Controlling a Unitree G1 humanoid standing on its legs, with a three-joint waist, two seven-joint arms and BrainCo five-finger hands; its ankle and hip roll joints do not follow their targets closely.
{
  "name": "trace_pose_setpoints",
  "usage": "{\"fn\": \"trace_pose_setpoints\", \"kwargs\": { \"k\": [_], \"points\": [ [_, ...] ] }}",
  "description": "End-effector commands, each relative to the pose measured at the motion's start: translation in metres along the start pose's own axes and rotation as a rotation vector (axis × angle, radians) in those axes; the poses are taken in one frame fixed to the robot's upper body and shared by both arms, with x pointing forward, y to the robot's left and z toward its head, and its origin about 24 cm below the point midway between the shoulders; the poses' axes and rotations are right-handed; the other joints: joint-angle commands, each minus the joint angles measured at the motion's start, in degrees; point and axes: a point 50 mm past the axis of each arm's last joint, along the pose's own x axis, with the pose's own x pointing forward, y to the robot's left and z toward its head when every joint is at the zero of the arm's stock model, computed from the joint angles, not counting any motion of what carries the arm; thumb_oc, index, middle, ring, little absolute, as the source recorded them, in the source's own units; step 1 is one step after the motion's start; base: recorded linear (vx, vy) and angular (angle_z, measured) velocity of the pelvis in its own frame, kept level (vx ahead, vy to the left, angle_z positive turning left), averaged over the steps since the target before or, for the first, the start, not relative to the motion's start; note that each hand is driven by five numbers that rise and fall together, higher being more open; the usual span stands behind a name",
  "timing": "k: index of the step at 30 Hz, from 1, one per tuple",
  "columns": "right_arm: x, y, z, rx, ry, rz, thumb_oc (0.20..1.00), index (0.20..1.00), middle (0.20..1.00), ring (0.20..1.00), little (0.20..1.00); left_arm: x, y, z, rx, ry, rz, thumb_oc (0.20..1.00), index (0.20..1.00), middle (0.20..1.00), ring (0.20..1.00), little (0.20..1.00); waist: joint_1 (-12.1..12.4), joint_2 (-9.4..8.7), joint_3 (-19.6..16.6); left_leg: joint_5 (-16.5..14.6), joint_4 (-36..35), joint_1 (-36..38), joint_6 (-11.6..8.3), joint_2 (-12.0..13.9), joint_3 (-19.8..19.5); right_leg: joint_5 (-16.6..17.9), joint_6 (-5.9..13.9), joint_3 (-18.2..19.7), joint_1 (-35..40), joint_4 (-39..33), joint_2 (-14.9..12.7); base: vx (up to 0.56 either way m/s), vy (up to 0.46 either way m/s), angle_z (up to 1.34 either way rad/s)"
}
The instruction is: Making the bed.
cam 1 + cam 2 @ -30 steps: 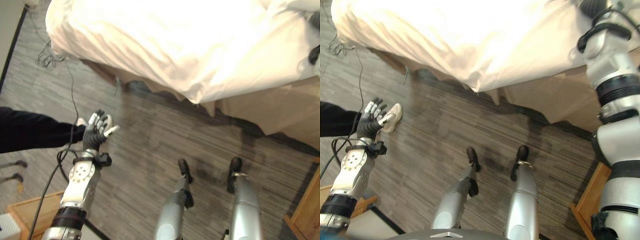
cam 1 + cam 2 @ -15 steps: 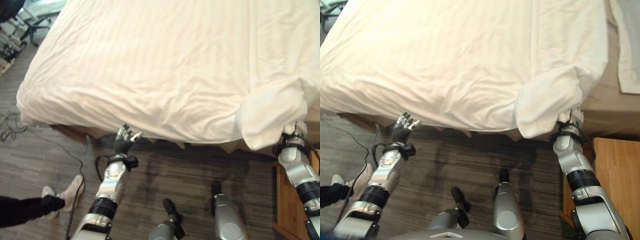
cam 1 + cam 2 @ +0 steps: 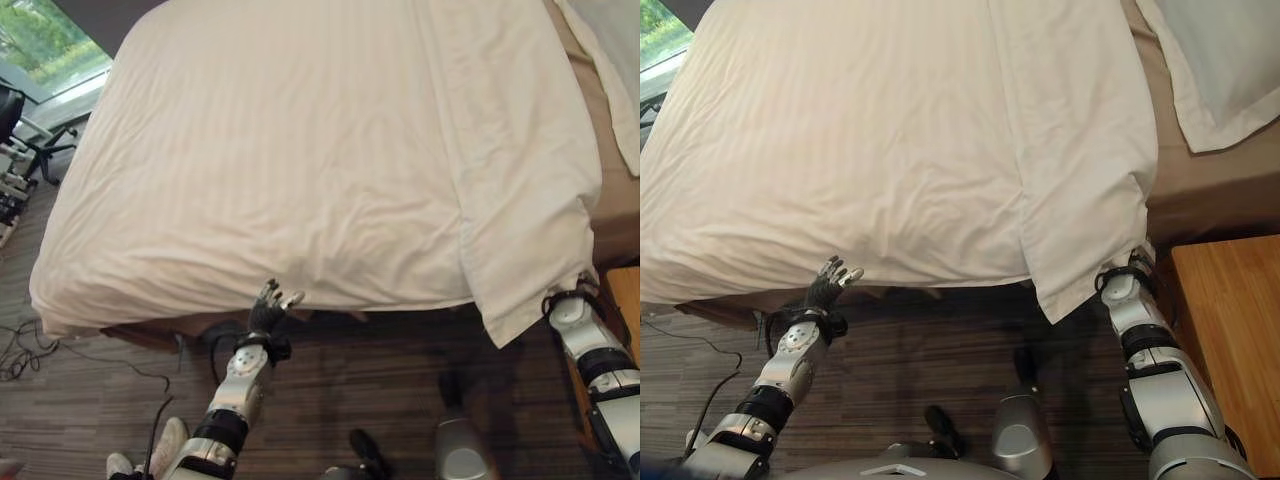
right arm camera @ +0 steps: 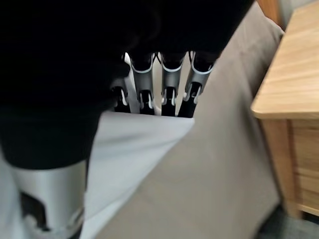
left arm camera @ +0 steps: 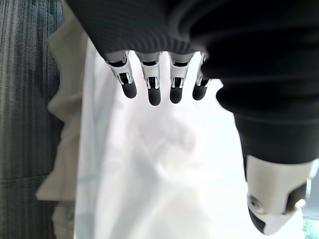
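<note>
- The left hand is reaching up at the near edge of the bed with its fingers straight and released, holding nothing; the cloth is lying just past their tips, toward 12 o'clock.
- The right hand is sitting at the hanging corner of the white striped cotton duvet; its fingers are pointing into the cloth, and I cannot tell whether they are grasping it.
- That corner is drooping over the bed's side at about 4 o'clock in the head views, touching the right wrist, so the right hand is the nearer one to it.
- The duvet's folded-back edge is running from 12 to 5 o'clock, leaving the tan fitted sheet and a white pillow uncovered at 2 o'clock.
- A light wooden nightstand is standing just beside the right arm, at 4 o'clock.
</note>
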Motion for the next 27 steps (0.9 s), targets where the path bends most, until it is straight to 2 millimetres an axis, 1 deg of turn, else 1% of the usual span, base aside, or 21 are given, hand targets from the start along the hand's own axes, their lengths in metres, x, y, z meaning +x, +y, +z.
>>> {"fn": "trace_pose_setpoints", "kwargs": {
  "k": [1,3,4,5,7,8,11,12,14,15,16,17,18,20,21,22,23,24,25,26,27],
  "points": [
    [-0.091,0.003,-0.180,-0.317,0.695,0.163,1.000,1.000,1.000,1.000,1.000,0.000,0.003,0.008,-0.041,-0.057,0.008,1.000,1.000,1.000,1.000,1.000,-3.0,-0.71,0.3,-11.3,0.4,4.5,-2.41,1.0,-0.2,2.5,4.30,-0.4,2.0,-7.5,-1.5,-0.01,-0.062,0.04],
    [-0.099,0.006,-0.186,-0.309,0.738,0.180,1.000,1.000,1.000,1.000,1.000,-0.003,0.003,0.006,-0.037,-0.051,0.000,1.000,1.000,1.000,1.000,1.000,-2.5,-1.45,0.1,-11.4,0.5,4.8,-2.39,1.2,-0.4,2.4,4.28,-0.7,2.5,-7.5,-1.4,0.00,-0.066,-0.01],
    [-0.103,0.007,-0.190,-0.269,0.777,0.180,1.000,1.000,1.000,1.000,1.000,-0.007,0.004,0.005,-0.036,-0.050,-0.010,1.000,1.000,1.000,1.000,1.000,-1.4,-2.84,-0.4,-11.3,0.7,5.2,-2.40,1.6,-0.6,2.3,4.26,-1.2,3.5,-7.6,-1.2,0.00,-0.037,0.02],
    [-0.103,0.007,-0.190,-0.269,0.777,0.180,1.000,1.000,1.000,1.000,1.000,-0.007,0.004,0.005,-0.036,-0.050,-0.010,1.000,1.000,1.000,1.000,1.000,-1.4,-2.87,-0.4,-11.3,0.7,5.3,-2.41,1.6,-0.5,2.3,4.26,-1.2,3.6,-7.6,-1.2,0.00,-0.049,0.00],
    [-0.104,0.008,-0.190,-0.243,0.792,0.175,1.000,1.000,1.000,1.000,1.000,-0.011,0.008,0.001,-0.042,-0.043,-0.008,1.000,1.000,1.000,1.000,1.000,-0.4,-4.37,-1.0,-11.3,0.7,5.8,-2.47,2.1,-0.6,2.3,4.24,-1.8,4.5,-7.8,-1.0,0.03,-0.037,-0.13],
    [-0.101,0.002,-0.190,-0.235,0.784,0.161,1.000,1.000,1.000,1.000,1.000,-0.016,0.015,-0.002,-0.049,-0.034,0.002,1.000,1.000,1.000,1.000,1.000,0.3,-5.78,-1.7,-11.2,0.7,6.2,-2.57,2.6,-0.5,2.2,4.26,-2.1,5.1,-8.0,-0.8,0.04,-0.031,-0.15],
    [-0.096,-0.002,-0.188,-0.209,0.774,0.139,1.000,1.000,1.000,1.000,1.000,-0.022,0.024,-0.006,-0.040,-0.017,0.015,1.000,1.000,1.000,1.000,1.000,1.4,-7.53,-2.7,-10.9,0.5,6.7,-2.75,3.3,-0.6,2.1,4.21,-3.0,6.1,-8.1,-0.5,0.03,-0.020,-0.08],
    [-0.096,-0.002,-0.188,-0.209,0.774,0.139,1.000,1.000,1.000,1.000,1.000,-0.022,0.024,-0.006,-0.040,-0.017,0.016,1.000,1.000,1.000,1.000,1.000,1.3,-7.54,-2.7,-10.9,0.5,6.7,-2.75,3.3,-0.6,2.1,4.21,-3.0,6.1,-8.1,-0.5,0.03,-0.003,0.03],
    [-0.062,-0.016,-0.156,-0.123,0.579,0.057,1.000,1.000,1.000,1.000,1.000,-0.026,0.035,-0.007,-0.034,-0.021,0.045,1.000,1.000,1.000,1.000,1.000,1.5,-9.08,-3.4,-10.8,0.4,7.1,-2.90,3.7,-0.3,2.2,4.28,-3.1,6.4,-8.2,-0.1,0.04,0.008,0.04],
    [-0.036,-0.027,-0.109,-0.060,0.314,0.012,1.000,1.000,1.000,1.000,1.000,-0.026,0.040,-0.006,-0.015,-0.025,0.069,1.000,1.000,1.000,1.000,1.000,0.9,-10.16,-4.0,-10.8,0.4,7.3,-3.04,3.9,0.1,2.4,4.45,-3.0,6.3,-8.2,0.1,0.03,0.000,-0.17],
    [-0.037,-0.028,-0.110,-0.060,0.316,0.013,0.564,0.564,0.564,0.564,0.564,-0.027,0.040,-0.006,-0.014,-0.024,0.068,1.000,1.000,1.000,1.000,1.000,1.0,-10.16,-4.0,-10.8,0.4,7.3,-3.04,3.9,0.1,2.4,4.45,-3.0,6.3,-8.2,0.1,0.05,-0.027,-0.24],
    [-0.024,-0.049,-0.060,0.187,0.081,-0.075,0.200,0.200,0.200,0.200,0.200,-0.024,0.043,-0.007,0.000,-0.014,0.090,1.000,1.000,1.000,1.000,1.000,0.4,-11.03,-4.9,-11.1,0.4,7.4,-3.12,4.1,0.4,2.4,4.63,-3.1,6.2,-8.3,0.3,0.04,-0.019,-0.19],
    [-0.024,-0.049,-0.060,0.187,0.082,-0.075,0.200,0.200,0.200,0.200,0.200,-0.024,0.043,-0.007,0.001,-0.014,0.089,1.000,1.000,1.000,1.000,1.000,0.4,-11.03,-4.9,-11.1,0.4,7.4,-3.11,4.1,0.4,2.4,4.63,-3.1,6.2,-8.3,0.3,0.06,-0.024,0.02],
    [-0.019,-0.062,-0.011,0.647,-0.093,-0.108,0.200,0.200,0.200,0.200,0.200,-0.014,0.043,0.004,-0.002,-0.029,0.088,1.000,1.000,1.000,1.000,1.000,0.2,-10.68,-5.2,-11.3,0.4,7.5,-3.22,4.2,0.7,2.3,4.72,-3.2,6.2,-8.4,0.5,0.06,-0.008,0.07],
    [-0.018,-0.065,-0.001,0.740,-0.134,-0.115,0.200,0.200,0.200,0.200,0.200,-0.012,0.042,0.007,-0.002,-0.034,0.082,1.000,1.000,1.000,1.000,1.000,0.3,-10.44,-5.1,-11.4,0.4,7.4,-3.29,4.2,0.7,2.2,4.71,-3.4,6.1,-8.4,0.4,0.04,-0.003,0.01],
    [-0.018,-0.065,-0.001,0.740,-0.134,-0.115,0.200,0.200,0.200,0.200,0.200,-0.012,0.042,0.007,-0.002,-0.034,0.082,1.000,1.000,1.000,1.000,1.000,0.3,-10.44,-5.1,-11.4,0.4,7.4,-3.29,4.2,0.7,2.2,4.71,-3.4,6.1,-8.4,0.4,0.02,-0.004,-0.03],
    [-0.017,-0.065,0.011,0.858,-0.172,-0.111,0.200,0.200,0.200,0.200,0.200,-0.010,0.041,0.010,-0.004,-0.046,0.076,1.000,1.000,1.000,1.000,1.000,0.4,-10.18,-5.0,-11.4,0.4,7.3,-3.37,4.3,0.7,2.2,4.69,-3.5,5.9,-8.5,0.4,0.00,-0.019,-0.04],
    [-0.015,-0.067,0.036,1.094,-0.242,-0.104,0.200,0.200,0.200,0.200,0.200,-0.006,0.038,0.017,-0.004,-0.064,0.066,1.000,1.000,1.000,1.000,1.000,0.7,-9.74,-4.5,-11.4,0.4,6.8,-3.56,4.4,0.6,2.3,4.64,-3.6,5.3,-8.4,0.5,0.00,0.000,0.00],
    [-0.015,-0.067,0.036,1.096,-0.243,-0.103,0.200,0.200,0.200,0.200,0.200,-0.006,0.038,0.017,-0.004,-0.065,0.066,1.000,1.000,1.000,1.000,1.000,0.7,-9.76,-4.4,-11.4,0.4,6.8,-3.56,4.4,0.6,2.3,4.63,-3.6,5.2,-8.4,0.5,0.00,0.000,0.00],
    [-0.013,-0.067,0.047,1.212,-0.270,-0.093,0.200,0.200,0.200,0.200,0.200,-0.004,0.037,0.021,-0.009,-0.079,0.065,1.000,1.000,1.000,1.000,1.000,1.0,-9.43,-3.9,-11.3,0.4,6.5,-3.70,4.5,0.6,2.3,4.61,-3.6,4.8,-8.4,0.5,-0.09,-0.023,0.00],
    [-0.010,-0.068,0.075,1.412,-0.346,-0.041,0.200,0.200,0.200,0.200,0.200,0.000,0.034,0.028,-0.021,-0.103,0.059,1.000,1.000,1.000,1.000,1.000,1.7,-8.81,-2.4,-11.0,0.4,5.2,-3.98,4.5,0.4,2.7,4.64,-3.5,3.3,-8.3,0.5,-0.15,-0.035,-0.06]
  ]
}}
